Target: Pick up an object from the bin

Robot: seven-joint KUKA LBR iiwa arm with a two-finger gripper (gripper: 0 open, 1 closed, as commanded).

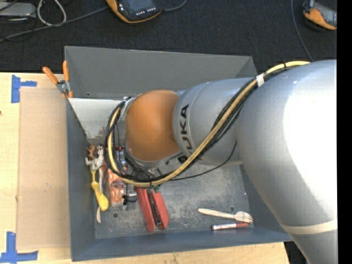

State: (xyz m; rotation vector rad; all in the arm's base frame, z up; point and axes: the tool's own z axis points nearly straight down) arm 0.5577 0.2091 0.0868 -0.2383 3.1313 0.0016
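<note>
Finger spacing cannot be told; the gripper [129,196] sits low in the left half of the grey bin [159,56], its tip masked by the wrist above it. Nearest the camera, against the near wall, lie a red-and-white pen [228,226] and, just behind it, a pale wooden fork [225,214]; both are well apart from the gripper. Next come a red ridged bar [153,209], just right of the gripper, and a yellow plastic piece [100,196] to its left. A copper-brown piece [117,191] lies just beside the gripper, between it and the yellow piece; this is judged the likely target. Farther back, a small heap of mixed bits [93,157] rests by the left wall; the orange wrist cover [151,122] and cable loops [114,142] overhang it. Step in hand, as judged: positioning at the target, with no object seen held. The next move calls for closing on the copper-brown piece, then a straight lift clear of the red bar.
</note>
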